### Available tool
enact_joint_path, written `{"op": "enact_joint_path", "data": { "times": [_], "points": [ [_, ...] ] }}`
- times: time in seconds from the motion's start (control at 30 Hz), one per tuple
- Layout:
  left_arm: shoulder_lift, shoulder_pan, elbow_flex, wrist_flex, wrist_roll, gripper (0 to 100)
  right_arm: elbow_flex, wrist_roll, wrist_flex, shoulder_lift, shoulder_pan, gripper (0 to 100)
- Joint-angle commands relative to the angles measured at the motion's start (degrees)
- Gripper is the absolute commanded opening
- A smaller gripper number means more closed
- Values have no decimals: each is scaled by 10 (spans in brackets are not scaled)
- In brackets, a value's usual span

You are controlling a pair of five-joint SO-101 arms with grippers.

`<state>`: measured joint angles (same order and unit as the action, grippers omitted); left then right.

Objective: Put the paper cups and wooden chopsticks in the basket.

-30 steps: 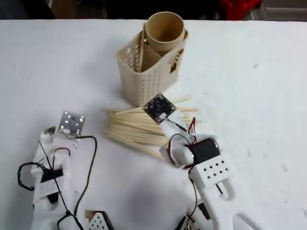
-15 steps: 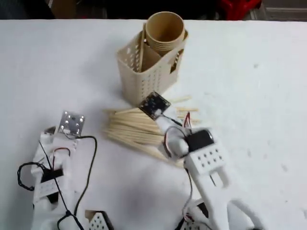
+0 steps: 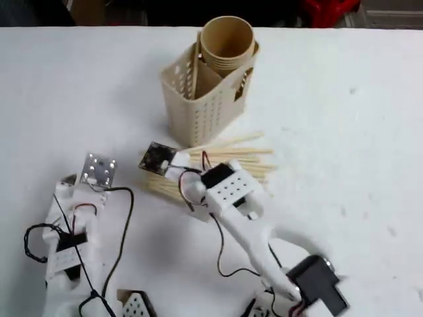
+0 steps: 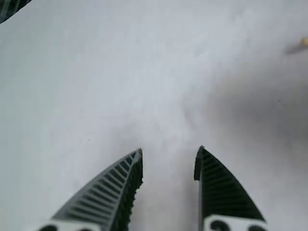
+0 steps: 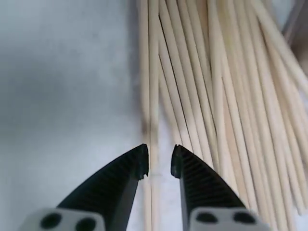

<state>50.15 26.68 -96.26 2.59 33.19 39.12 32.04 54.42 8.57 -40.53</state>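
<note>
Chopsticks (image 5: 207, 96) | pile edge beneath right end effector (image 5: 159, 161) | jaws narrowly parted, straddling one stick, ungripped

Cream perforated basket (image 3: 198, 113), tan cups (image 3: 227, 41), pale chopsticks (image 3: 248, 153).

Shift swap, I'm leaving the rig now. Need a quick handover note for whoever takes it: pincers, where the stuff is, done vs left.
Left pincer: open over bare table, holding nothing.
Right pincer: open a little, low at the edge of the chopsticks. One stick lies between its tips and does not look gripped.
Cups: stacked in the basket.
Chopsticks: loose pile on the table in front of the basket.
Done: cups.
Left: get the chopstick pile into the basket.
</note>
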Motion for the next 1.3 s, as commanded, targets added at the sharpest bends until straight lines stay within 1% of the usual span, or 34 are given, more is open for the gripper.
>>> {"op": "enact_joint_path", "data": {
  "times": [0.0,0.13,0.23,0.3,0.37,0.53,0.7,0.9,1.03,1.13,1.17,1.27],
  "points": [
    [11,2,1,-11,3,188,-25,8,-31,-24,-4,92],
    [11,2,1,-11,3,188,-26,8,-44,-54,-3,98],
    [11,2,1,-11,3,188,-27,8,-44,-68,2,155],
    [11,2,1,-11,3,188,-28,8,-44,-73,8,169],
    [11,2,1,-11,3,188,-28,8,-44,-76,15,144],
    [11,2,1,-11,3,188,-29,6,-44,-72,31,33],
    [11,2,1,-11,3,188,-29,4,-40,-52,34,20],
    [11,2,1,-11,3,188,-25,2,7,49,34,19],
    [11,2,1,-11,4,188,-25,-20,29,100,35,19],
    [11,2,1,-11,4,188,-11,-16,19,107,33,29],
    [11,2,1,-11,4,188,-1,-16,10,104,33,48],
    [11,2,1,-11,4,188,20,-16,-14,74,31,152]
  ]
}}
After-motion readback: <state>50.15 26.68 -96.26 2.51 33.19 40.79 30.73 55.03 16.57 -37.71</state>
